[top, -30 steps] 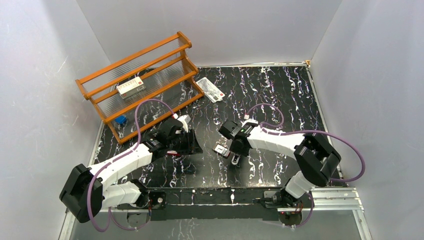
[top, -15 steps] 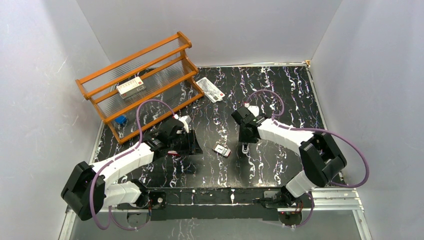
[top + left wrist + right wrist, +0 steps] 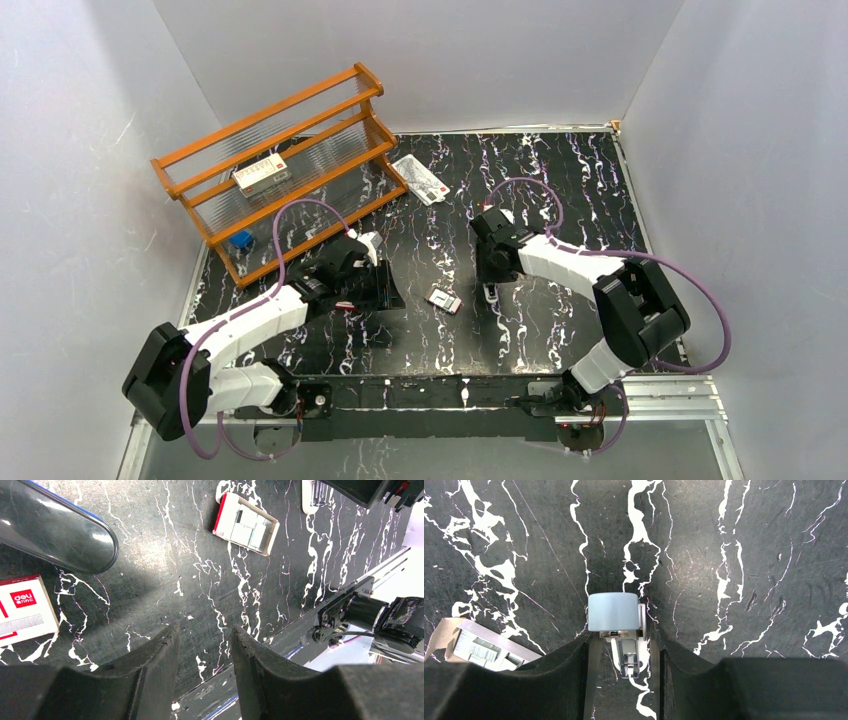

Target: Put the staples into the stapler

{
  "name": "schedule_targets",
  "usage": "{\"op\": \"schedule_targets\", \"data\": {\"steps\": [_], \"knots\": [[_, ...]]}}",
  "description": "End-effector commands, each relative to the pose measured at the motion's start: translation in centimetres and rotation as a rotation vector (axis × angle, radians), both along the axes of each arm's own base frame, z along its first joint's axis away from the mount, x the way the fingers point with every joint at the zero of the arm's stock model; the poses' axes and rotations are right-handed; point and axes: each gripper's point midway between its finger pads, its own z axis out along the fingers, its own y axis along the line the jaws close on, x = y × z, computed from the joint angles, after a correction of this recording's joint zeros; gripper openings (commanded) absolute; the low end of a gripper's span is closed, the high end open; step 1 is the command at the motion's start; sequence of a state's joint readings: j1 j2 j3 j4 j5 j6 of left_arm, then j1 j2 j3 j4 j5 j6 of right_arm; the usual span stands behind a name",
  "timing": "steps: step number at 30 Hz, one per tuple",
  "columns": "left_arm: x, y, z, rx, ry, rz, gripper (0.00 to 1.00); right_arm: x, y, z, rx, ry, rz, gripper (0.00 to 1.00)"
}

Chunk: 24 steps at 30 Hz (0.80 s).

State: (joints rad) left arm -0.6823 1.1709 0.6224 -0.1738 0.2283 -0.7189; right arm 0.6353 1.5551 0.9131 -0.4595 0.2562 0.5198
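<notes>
A glossy dark object with a blue edge lies at the top left of the left wrist view. A small red-and-white staple box (image 3: 20,610) rests beside it. The open tray of staples (image 3: 246,524) (image 3: 446,299) sits alone mid-table. My left gripper (image 3: 202,630) (image 3: 375,285) hangs open over bare table, holding nothing. My right gripper (image 3: 624,637) (image 3: 487,290) stands just right of the tray (image 3: 479,647). Its open fingers flank the small pale blue stapler (image 3: 613,611) with a silvery metal part that rests on the table.
An orange wooden rack (image 3: 290,160) stands at the back left with a larger red-and-white box (image 3: 262,173) and a small blue item (image 3: 241,239) on it. A flat white printed packet (image 3: 420,180) lies near the rack. The metal front rail (image 3: 350,595) borders the table.
My right gripper carried the pale blue stapler from in front of the tray to its right side, then its jaws widened. The left arm has stayed put.
</notes>
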Motion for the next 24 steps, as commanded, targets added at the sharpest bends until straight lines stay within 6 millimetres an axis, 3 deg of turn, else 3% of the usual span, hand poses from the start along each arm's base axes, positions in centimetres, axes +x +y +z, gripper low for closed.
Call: {"op": "schedule_targets", "data": {"steps": [1,6,10,15,19,22,24], "knots": [[1.0,-0.4,1.5,-0.016,-0.024,0.016,0.41,0.7,0.3,0.3,0.018,-0.021,0.018,0.49],[1.4,-0.3,2.2,-0.009,-0.041,0.023,0.41,0.8,0.5,1.7,0.022,-0.029,0.042,0.59],[2.2,0.3,2.9,0.016,-0.084,0.057,0.41,0.5,2.2,4.3,0.121,-0.07,0.139,0.65],[3.9,2.9,4.5,0.081,-0.195,0.194,0.41,-0.1,3.6,7.8,0.244,-0.169,0.229,0.7],[5.0,6.1,5.9,0.136,-0.271,0.371,0.41,-2.0,8.3,10.9,0.407,-0.271,0.453,0.74],[5.4,8.5,6.6,0.159,-0.313,0.503,0.55,-3.1,11.9,11.6,0.445,-0.307,0.57,0.76],[5.3,9.8,7.0,0.175,-0.334,0.562,0.61,-3.5,14.0,11.1,0.415,-0.303,0.616,0.77]]}}
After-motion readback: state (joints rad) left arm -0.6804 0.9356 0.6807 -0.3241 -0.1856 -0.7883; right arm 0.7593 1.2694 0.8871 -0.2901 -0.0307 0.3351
